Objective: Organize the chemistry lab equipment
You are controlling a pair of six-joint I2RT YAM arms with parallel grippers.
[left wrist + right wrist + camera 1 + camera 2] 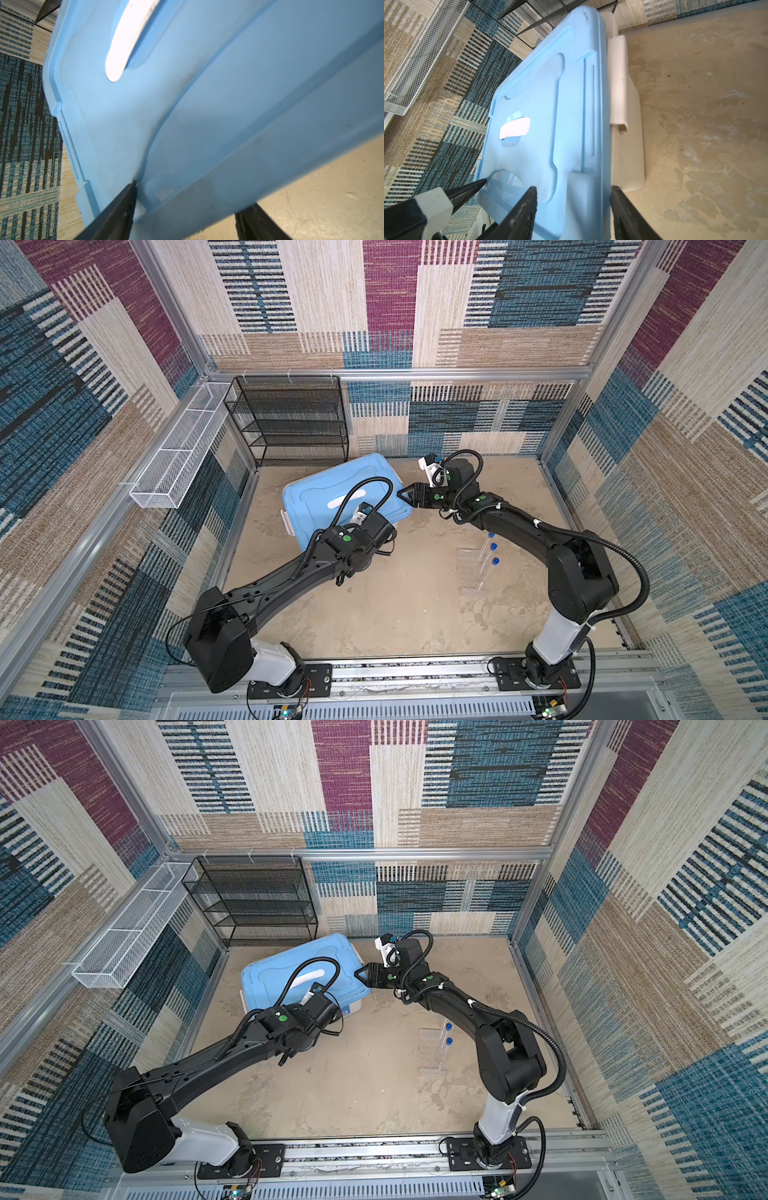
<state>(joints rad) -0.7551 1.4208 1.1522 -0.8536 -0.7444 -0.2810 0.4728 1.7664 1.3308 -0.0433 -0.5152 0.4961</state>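
Plastic, wire mesh and a rough tabletop

The blue lid is smooth matt plastic; the shelf is black metal mesh; the test tubes are clear; the tabletop is mottled and rough.

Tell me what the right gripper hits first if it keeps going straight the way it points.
Most likely the blue lid: the right gripper already has its open jaws either side of the lid's edge, so the rim sits directly ahead. Exact depth is unclear.

Patchwork carpet in blue, beige and magenta covers the walls on three sides. The table is sandy beige and mottled. At the upper left stand a black mesh shelf and a white wire basket.
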